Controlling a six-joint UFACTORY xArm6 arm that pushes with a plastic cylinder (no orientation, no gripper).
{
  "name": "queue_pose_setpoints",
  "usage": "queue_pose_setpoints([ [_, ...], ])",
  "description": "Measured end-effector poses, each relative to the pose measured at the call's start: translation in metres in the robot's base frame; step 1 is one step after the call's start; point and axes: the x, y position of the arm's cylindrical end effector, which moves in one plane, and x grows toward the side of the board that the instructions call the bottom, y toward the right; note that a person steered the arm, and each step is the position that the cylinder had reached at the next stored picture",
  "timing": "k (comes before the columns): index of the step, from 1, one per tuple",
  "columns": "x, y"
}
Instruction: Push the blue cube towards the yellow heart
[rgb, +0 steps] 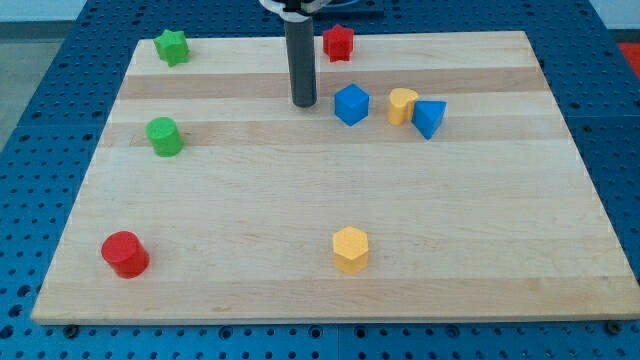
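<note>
The blue cube (351, 104) sits in the upper middle of the wooden board (330, 270). The yellow heart (402, 105) stands just to its right, with a small gap between them. A blue triangular block (429, 118) touches the heart's right side. My tip (305, 103) rests on the board just left of the blue cube, a short gap away, at about the same height in the view.
A red star (339, 42) lies at the top, right of the rod. A green star (172, 47) is at the top left, a green cylinder (164, 136) at the left, a red cylinder (125, 253) at the bottom left, a yellow hexagon (351, 249) at the bottom middle.
</note>
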Motion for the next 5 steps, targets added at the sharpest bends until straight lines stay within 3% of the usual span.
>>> queue_pose_setpoints([
  [5, 0.012, 0.017],
])
